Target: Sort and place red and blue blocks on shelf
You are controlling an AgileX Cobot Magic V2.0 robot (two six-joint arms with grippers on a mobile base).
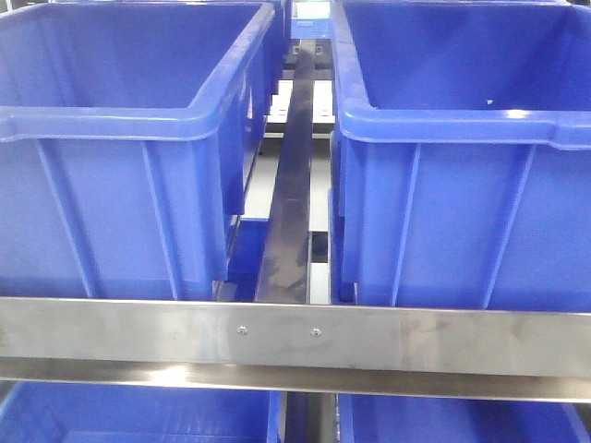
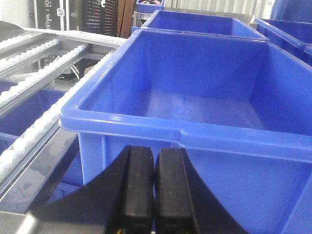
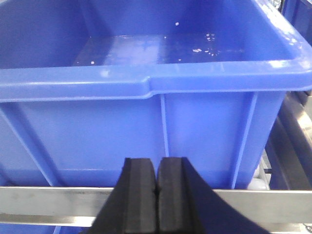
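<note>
Shelf [image 1: 295, 337] | left bin [image 1: 120, 120], right bin [image 1: 462, 120]: nothing inside | both grippers' fingers pressed together

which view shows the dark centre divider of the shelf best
The exterior front-facing view: the dark centre divider runs straight back between the two upper bins above the steel front rail. Neither wrist view shows it; each is filled by one bin behind a shut end effector, left and right.

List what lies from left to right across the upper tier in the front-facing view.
Left blue bin → dark centre divider → right blue bin. The shelf's steel front rail runs below all three.
</note>
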